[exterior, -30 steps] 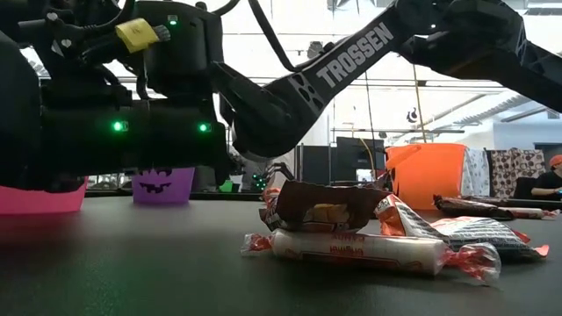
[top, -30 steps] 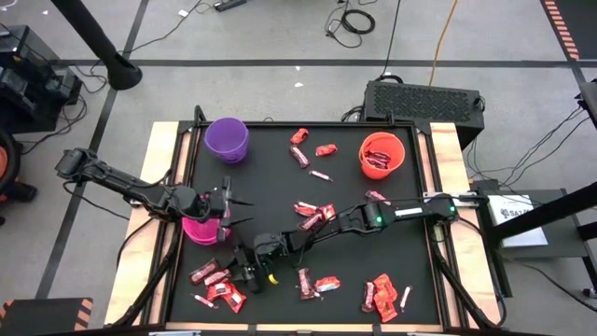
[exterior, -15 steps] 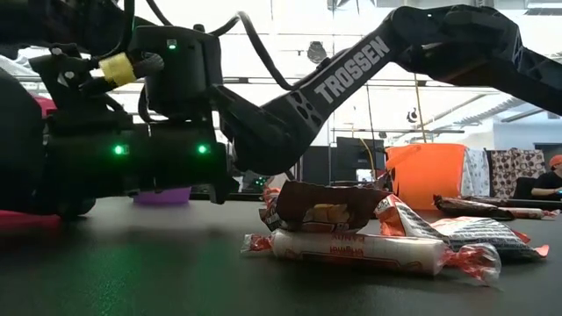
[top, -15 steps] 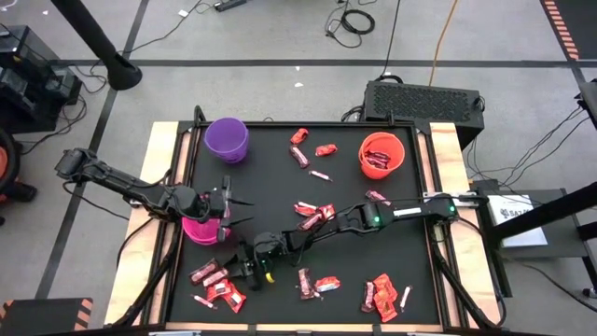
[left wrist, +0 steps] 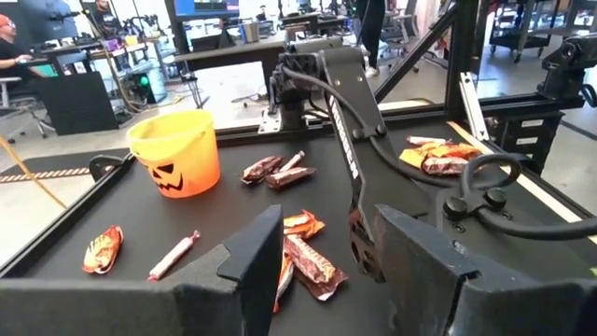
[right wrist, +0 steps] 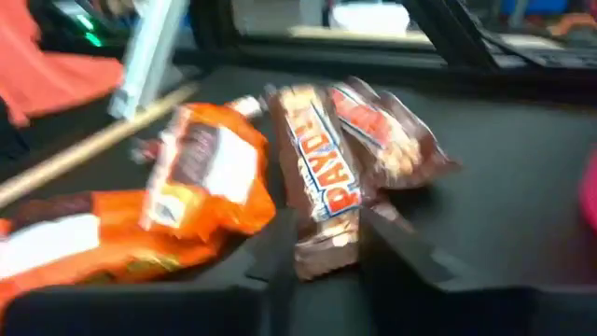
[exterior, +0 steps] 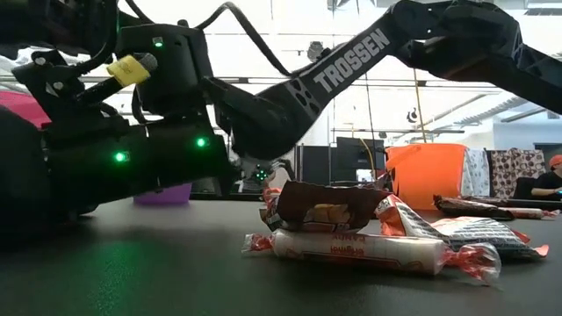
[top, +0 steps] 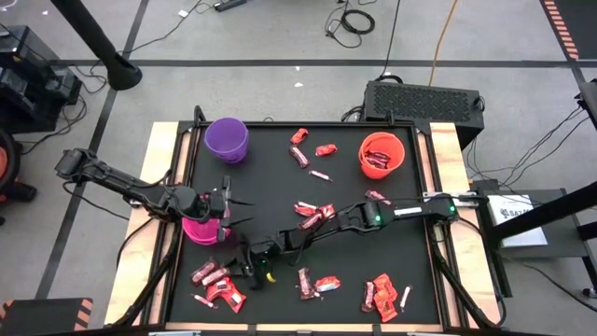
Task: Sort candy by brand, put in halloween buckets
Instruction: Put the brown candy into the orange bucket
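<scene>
Several small wrapped candies lie in a cluster near the front left corner of the black table top [top: 280, 201], and one of them, a brown-red bar with PAYDAY lettering [right wrist: 322, 191], sits right between the two dark fingers of the right gripper [top: 250, 267], which reaches low across the table to that cluster. Its fingers stand to either side of the bar's near end, partly closed toward it, but whether they are actually pressing it I cannot tell. Just beside that bar lie shiny orange packets [right wrist: 201, 182] on one side and another brown-red wrapper [right wrist: 396, 140] on the other. Other candy is scattered farther off: a pinkish-white stick [exterior: 356, 250] with a brown packet [exterior: 320, 206] on top of it near the front middle, more red packets [top: 381, 294] toward the front right, and a few pieces [top: 303, 149] at the back. Farther out stand the three round plastic pails: the magenta-pink bucket [top: 199, 230] at the left edge, the purple bucket [top: 227, 139] at the back left, and the orange bucket [top: 381, 154] at the back right with red candy inside it. Over the pink bucket hangs the left gripper [top: 227, 207], fingers spread apart and holding nothing.
</scene>
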Tool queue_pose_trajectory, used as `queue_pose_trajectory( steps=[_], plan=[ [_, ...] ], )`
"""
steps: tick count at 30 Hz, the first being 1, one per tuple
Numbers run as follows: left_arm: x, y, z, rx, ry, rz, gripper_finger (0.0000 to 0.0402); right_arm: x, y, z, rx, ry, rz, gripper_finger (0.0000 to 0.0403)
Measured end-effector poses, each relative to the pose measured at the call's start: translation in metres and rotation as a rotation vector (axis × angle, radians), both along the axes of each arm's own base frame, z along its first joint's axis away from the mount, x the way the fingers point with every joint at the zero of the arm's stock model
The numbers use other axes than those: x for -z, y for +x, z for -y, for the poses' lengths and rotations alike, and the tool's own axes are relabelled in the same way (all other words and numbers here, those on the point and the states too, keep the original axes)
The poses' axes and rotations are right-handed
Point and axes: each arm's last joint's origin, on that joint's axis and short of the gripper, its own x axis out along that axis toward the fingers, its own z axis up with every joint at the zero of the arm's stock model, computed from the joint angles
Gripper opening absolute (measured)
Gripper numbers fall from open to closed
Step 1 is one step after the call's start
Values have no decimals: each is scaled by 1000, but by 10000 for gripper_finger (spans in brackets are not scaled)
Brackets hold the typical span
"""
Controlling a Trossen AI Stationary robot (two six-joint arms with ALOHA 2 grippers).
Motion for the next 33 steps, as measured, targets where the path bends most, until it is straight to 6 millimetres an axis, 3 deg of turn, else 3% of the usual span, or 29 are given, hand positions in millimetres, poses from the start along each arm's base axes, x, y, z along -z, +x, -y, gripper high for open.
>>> queue_pose_trajectory(
  steps=[6, 20, 28, 33],
  plan=[
    [2, 0, 0, 0, 3, -16, 176, -8, 1, 6, 8, -35, -11, 9],
    [3, 0, 0, 2, -8, -30, 176, -72, -3, 9, -18, -91, -64, 1],
    [3, 0, 0, 3, -20, -30, 176, -92, -8, 10, -28, -112, -103, 0],
    [5, -1, 0, 2, -14, -51, 176, -109, -19, 11, -39, -145, -222, 0]
  ],
)
